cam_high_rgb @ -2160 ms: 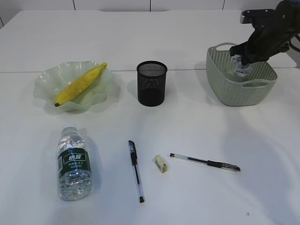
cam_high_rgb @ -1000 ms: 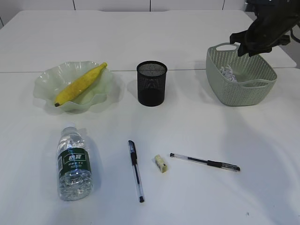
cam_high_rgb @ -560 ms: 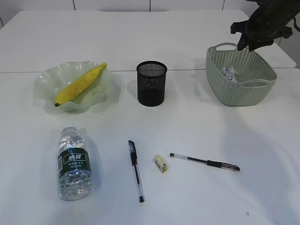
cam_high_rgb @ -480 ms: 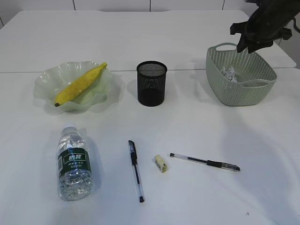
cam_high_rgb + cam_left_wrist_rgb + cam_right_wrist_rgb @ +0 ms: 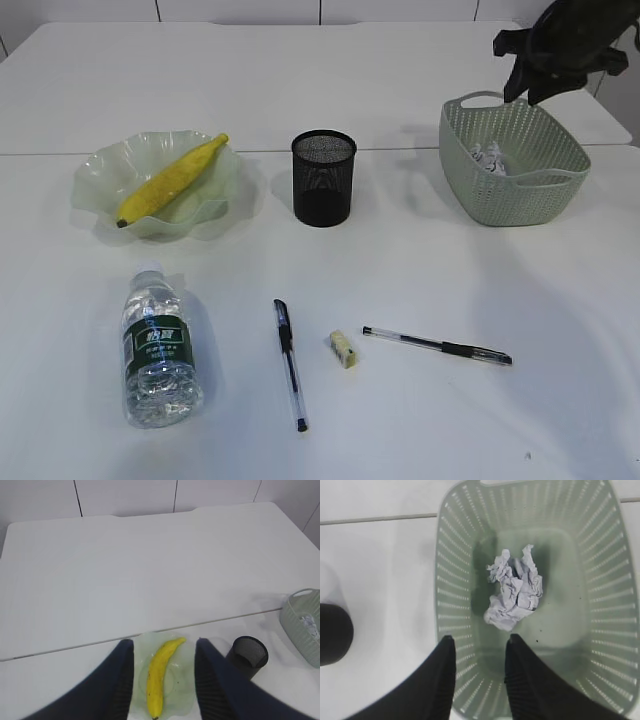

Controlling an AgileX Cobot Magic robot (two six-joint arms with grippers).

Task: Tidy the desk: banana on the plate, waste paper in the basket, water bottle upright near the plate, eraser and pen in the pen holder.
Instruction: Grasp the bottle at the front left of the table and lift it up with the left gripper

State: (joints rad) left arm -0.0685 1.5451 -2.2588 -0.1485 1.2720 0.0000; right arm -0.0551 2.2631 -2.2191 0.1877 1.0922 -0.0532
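Water bottle [image 5: 160, 355] lies on its side on the surface [image 5: 420, 250], below the plate [image 5: 100, 170]. I judge it heavy with water, smooth and rollable; I'd grip mid-label. Right hand [image 5: 479, 645] hangs released, empty, over the basket [image 5: 455, 570]; left hand [image 5: 165, 647] likewise empty.

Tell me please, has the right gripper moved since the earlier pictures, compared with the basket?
Yes. The right gripper was down inside the basket at the waste paper; now it is raised above the far rim, empty, and the paper lies in the basket.
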